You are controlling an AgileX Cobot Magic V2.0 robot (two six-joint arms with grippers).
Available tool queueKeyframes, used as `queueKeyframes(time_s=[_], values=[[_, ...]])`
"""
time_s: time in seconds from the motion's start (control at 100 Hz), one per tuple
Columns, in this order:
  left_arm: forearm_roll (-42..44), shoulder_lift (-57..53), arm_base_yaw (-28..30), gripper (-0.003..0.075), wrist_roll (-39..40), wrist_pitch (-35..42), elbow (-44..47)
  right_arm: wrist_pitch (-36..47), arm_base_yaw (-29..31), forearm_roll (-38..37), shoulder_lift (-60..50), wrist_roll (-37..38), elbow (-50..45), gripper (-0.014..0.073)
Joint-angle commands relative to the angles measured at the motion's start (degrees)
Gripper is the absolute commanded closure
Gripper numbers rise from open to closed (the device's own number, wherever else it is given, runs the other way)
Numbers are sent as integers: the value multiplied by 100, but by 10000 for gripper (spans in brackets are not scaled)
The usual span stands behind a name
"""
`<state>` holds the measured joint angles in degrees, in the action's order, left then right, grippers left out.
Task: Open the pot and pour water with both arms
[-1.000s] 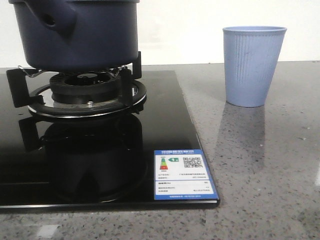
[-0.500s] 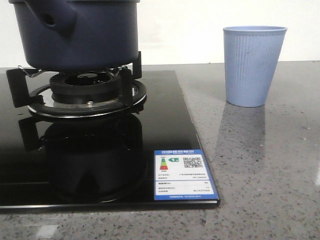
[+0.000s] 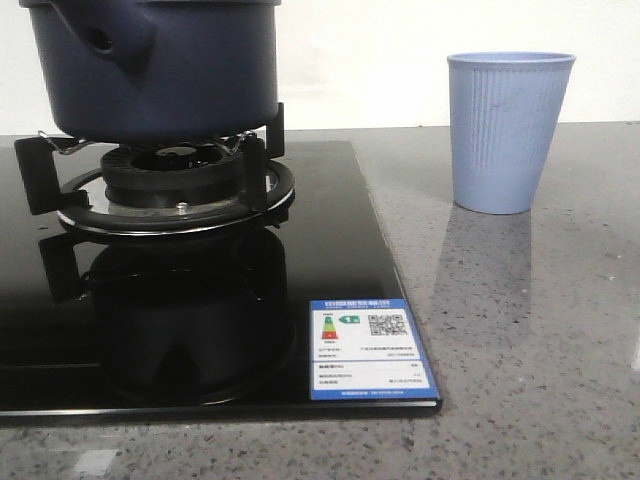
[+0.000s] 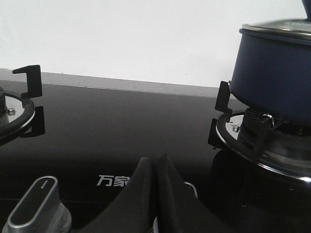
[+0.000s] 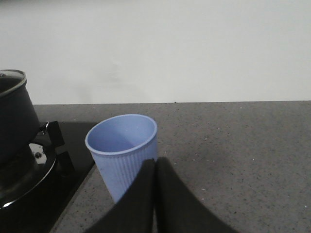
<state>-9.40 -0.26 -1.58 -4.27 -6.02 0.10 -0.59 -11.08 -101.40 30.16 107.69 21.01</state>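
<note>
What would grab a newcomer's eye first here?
The dark blue pot sits on the burner grate of the glossy black stove, lid on. To its right, apart on the grey counter, stands an upright light blue ribbed cup. Both grippers, left and right, are shut and empty.

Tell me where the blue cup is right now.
In the front view the cup stands upright on the grey countertop at the right, beside the black stove top and apart from the pot on its burner.
</note>
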Motion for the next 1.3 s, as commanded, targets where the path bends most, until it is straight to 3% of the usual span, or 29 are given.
queueKeyframes(time_s=[0.0,0.08,0.21,0.25,0.65,0.92,0.97,1.02,1.09,1.14,1.29], values=[[-12,-147,-4,739,52,398,189,-415,27,927,12,-752,198,662],[-12,-147,-4,739,52,398,189,-464,27,2356,-1,-2111,198,663],[-12,-147,-4,739,52,398,189,-468,27,5044,-97,-5332,198,662],[-12,-147,-4,739,52,398,189,-441,27,5445,-111,-5846,198,663],[-12,-147,-4,739,52,398,189,957,27,5294,554,-5935,198,663],[-12,-147,-4,739,52,398,189,846,27,5482,305,-5953,207,663],[-12,-147,-4,739,52,398,189,727,27,6220,305,-6485,207,663],[-12,-147,-4,739,52,398,189,603,27,7686,305,-7641,175,663],[-12,-147,-4,739,52,398,189,729,27,9169,233,-9531,50,662],[-12,-147,-4,739,52,398,189,889,27,9480,96,-10173,-92,663],[-12,-147,-4,739,52,398,189,1025,93,9533,-596,-10245,-704,663]])
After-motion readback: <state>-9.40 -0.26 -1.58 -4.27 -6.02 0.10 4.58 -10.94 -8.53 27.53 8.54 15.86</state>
